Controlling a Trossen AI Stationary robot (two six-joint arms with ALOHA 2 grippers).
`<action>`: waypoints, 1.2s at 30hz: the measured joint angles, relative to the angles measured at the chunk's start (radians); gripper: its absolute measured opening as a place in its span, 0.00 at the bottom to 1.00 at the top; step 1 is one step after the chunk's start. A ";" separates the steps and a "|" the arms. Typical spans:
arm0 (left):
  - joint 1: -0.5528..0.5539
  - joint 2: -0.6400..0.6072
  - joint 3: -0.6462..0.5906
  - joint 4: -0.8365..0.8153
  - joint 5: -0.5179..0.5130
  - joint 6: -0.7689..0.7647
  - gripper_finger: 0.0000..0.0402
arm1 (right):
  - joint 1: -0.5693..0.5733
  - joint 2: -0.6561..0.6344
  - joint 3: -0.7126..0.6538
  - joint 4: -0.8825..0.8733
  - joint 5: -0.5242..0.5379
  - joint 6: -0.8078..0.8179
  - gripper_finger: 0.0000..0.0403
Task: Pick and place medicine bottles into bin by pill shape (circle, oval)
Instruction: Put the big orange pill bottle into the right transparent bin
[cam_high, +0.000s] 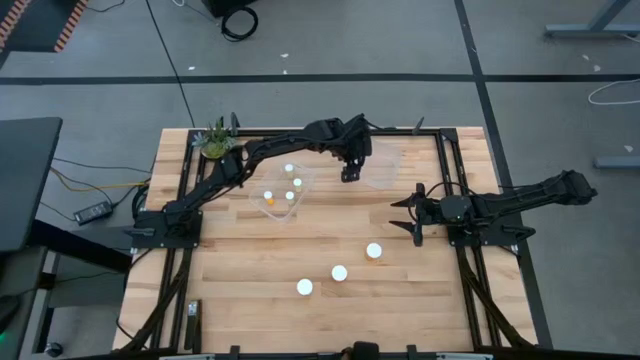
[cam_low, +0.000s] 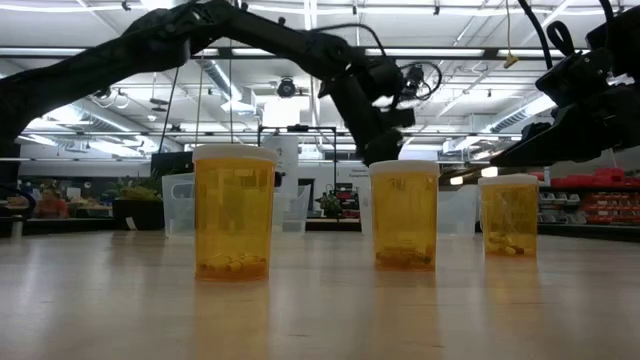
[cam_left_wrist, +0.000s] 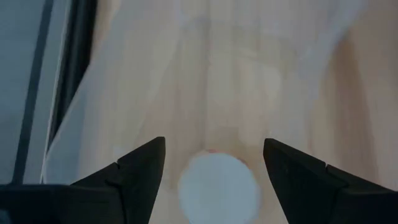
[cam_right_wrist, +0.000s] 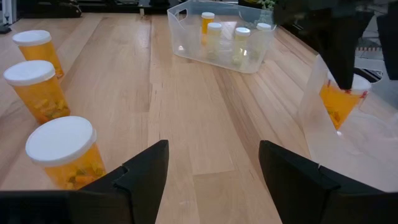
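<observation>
My left gripper (cam_high: 349, 172) hangs open over the near-left edge of a clear bin (cam_high: 385, 165) at the table's far side. A white-capped amber bottle (cam_left_wrist: 217, 186) shows between and below the open fingers (cam_left_wrist: 146, 162). In the right wrist view this bottle (cam_right_wrist: 337, 104) is tilted just under the gripper, behind the bin's clear wall. I cannot tell whether it rests on anything. My right gripper (cam_high: 408, 212) is open and empty near the table's right side. Three bottles (cam_high: 374, 250) (cam_high: 339, 272) (cam_high: 304, 287) stand upright on the table toward its near edge.
A second clear bin (cam_high: 282, 192) to the left holds several white-capped bottles (cam_right_wrist: 214, 31). A green potted plant (cam_high: 215, 140) stands at the far left corner. Black frame rails (cam_high: 455, 190) run along the table's sides. Bare wood lies between the two bins and the three bottles.
</observation>
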 joint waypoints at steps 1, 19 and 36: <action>-0.008 -0.008 0.000 0.002 0.000 0.010 0.70 | 0.000 0.000 0.000 0.000 0.000 0.000 0.64; -0.187 -0.102 0.001 -0.370 0.163 0.026 0.70 | 0.000 0.000 0.000 -0.001 0.000 0.000 0.64; -0.427 -0.103 -0.013 -0.646 0.079 -0.264 0.63 | 0.000 0.000 0.000 -0.001 0.000 0.000 0.64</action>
